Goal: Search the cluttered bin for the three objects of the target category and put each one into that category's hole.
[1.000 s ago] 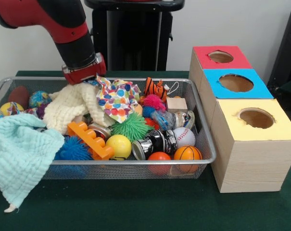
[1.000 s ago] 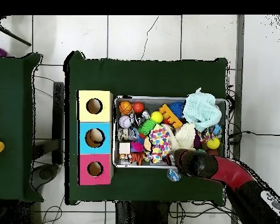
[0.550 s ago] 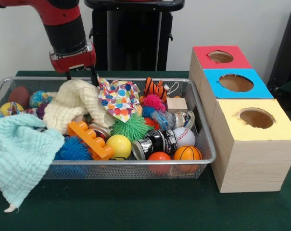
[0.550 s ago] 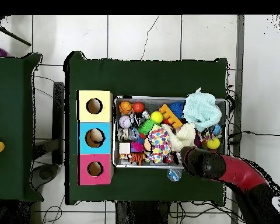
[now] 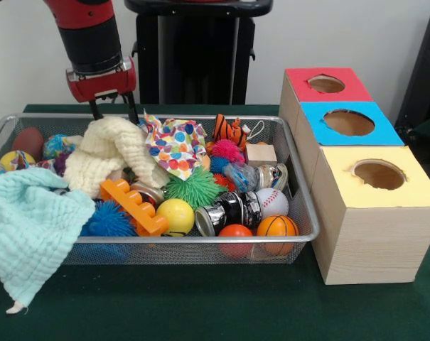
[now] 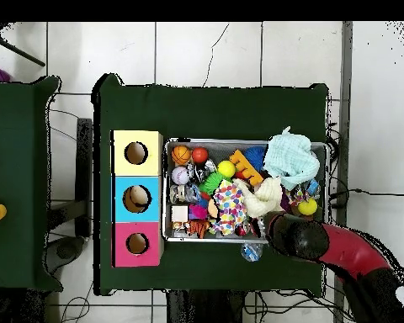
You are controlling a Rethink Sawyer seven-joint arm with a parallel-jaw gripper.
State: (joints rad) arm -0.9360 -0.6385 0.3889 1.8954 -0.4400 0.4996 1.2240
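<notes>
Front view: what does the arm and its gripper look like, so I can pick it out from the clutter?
The arm is a thick round tube, glossy red above with a black sleeve section below it. It ends in a red collar with a thin silver band, and under that the gripper carries two slim black jaws. No loose cables or markings show. In the overhead view it reads as a red and black tube.

Front view: the wire bin (image 5: 300, 213) sits on the worktop (image 5: 200, 305), with three holed boxes (image 5: 374, 213) in a row just right of it. Inside, a knit cloth (image 5: 111, 153) lies at rear left, cans (image 5: 229, 209) and balls (image 5: 275, 227) at front right. A towel (image 5: 26, 227) drapes over the bin's left front rim. The pincer (image 5: 114, 110) hangs above the knit cloth.
</notes>
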